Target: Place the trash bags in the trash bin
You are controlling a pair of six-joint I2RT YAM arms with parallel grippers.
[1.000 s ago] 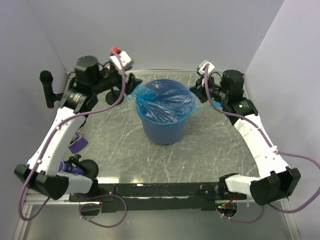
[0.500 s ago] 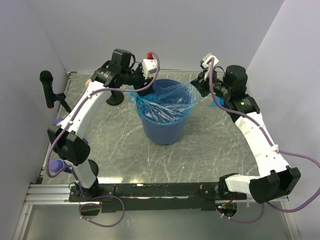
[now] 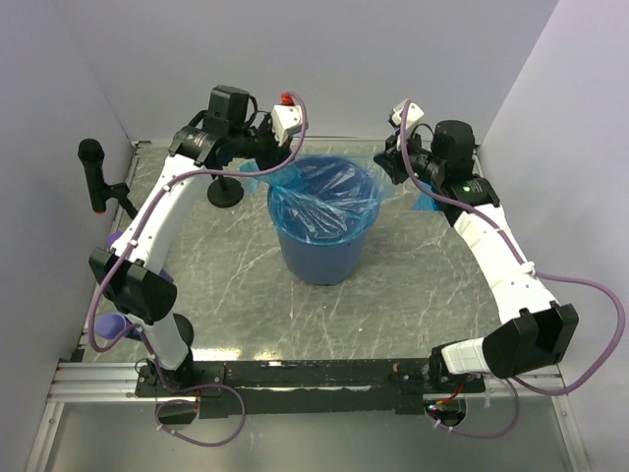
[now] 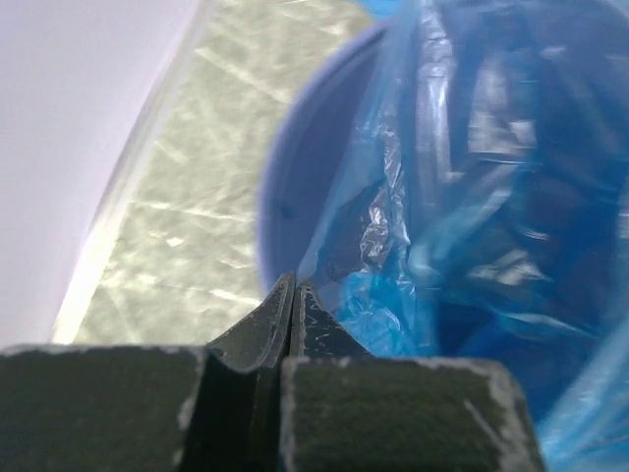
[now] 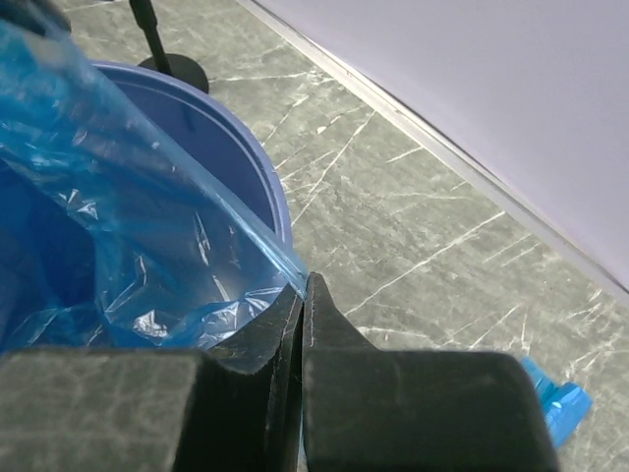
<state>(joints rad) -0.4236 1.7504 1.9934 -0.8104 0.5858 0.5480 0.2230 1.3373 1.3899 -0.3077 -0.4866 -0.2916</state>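
From above, the bag [image 3: 324,202] is lining the bin [image 3: 322,251] mid-worktop [image 3: 226,285], its edge stretching between the left tool [image 3: 256,171] and the right tool [image 3: 391,167]. At the left wrist, closed jaws are pinching the film beside the bin's rim. At the right wrist, closed jaws are gripping the bag's edge, a blue packet [image 5: 555,398] lying on the worktop nearby

A marbled grey-green table [image 3: 413,285] lies between pale lavender walls [image 3: 344,59]. At 11 o'clock on it stands a thin black stand with a round base [image 3: 224,194], which the right wrist view also shows [image 5: 172,71]. At 10 o'clock, off the table's left edge, a black microphone-like wand with a red band [image 3: 90,162] is upright. At 8 o'clock a purple object [image 3: 110,325] is partly hidden.
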